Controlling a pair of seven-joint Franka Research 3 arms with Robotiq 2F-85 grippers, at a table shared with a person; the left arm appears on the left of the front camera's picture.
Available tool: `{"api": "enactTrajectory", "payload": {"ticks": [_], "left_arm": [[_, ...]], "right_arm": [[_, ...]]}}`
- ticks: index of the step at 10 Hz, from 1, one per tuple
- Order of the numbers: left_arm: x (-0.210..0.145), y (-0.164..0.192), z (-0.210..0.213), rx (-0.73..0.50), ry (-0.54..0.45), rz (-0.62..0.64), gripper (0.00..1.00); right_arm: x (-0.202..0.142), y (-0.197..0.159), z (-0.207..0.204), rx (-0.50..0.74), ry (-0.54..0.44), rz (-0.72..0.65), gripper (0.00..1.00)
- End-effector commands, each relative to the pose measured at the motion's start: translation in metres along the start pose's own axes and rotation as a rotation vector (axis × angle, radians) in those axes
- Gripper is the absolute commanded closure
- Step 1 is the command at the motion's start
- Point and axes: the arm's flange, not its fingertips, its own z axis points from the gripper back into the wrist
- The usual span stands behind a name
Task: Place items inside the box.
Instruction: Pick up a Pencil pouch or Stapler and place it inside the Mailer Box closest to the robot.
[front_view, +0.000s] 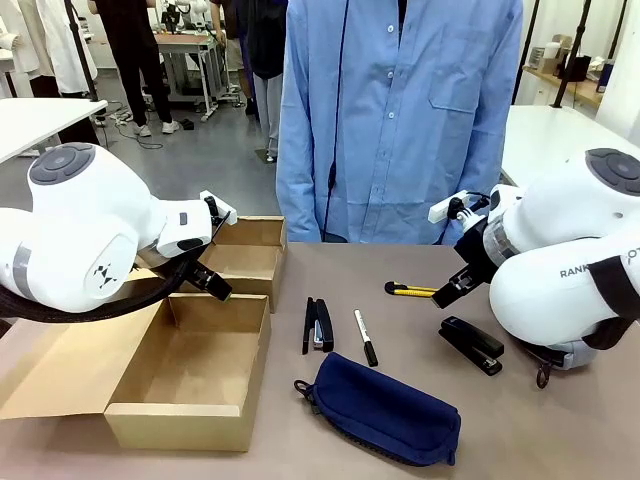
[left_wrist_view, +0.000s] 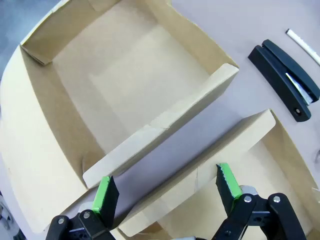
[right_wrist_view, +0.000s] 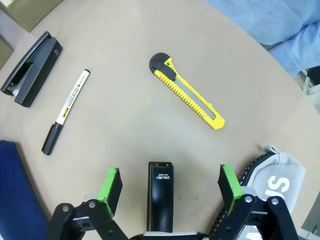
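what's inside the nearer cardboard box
Nothing that can be seen: the nearer cardboard box shows a bare brown floor. Its front wall hides the strip of floor just behind it in the front view, and the left gripper's tip overlaps the rim of its far wall.

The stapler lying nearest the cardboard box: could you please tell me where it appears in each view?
Front view: the stapler lies mid-picture, just right of the box.
Left wrist view: upper right, beyond the box's corner.
Right wrist view: upper left, lying diagonally.
Shared landmark: the marker pen beside it; in the left wrist view, the white strip at the top right edge is likely it.
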Motion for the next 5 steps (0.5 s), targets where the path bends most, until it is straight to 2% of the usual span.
{"api": "enactTrajectory", "payload": {"ticks": [1, 5], "left_arm": [[0.0000, 0.0000, 0.0000, 0.000, 0.000, 0.000, 0.00], [0.0000, 0.0000, 0.0000, 0.000, 0.000, 0.000, 0.00]], "right_arm": [[0.0000, 0.0000, 0.0000, 0.000, 0.000, -0.001, 0.00], [0.0000, 0.0000, 0.0000, 0.000, 0.000, -0.001, 0.00]]}}
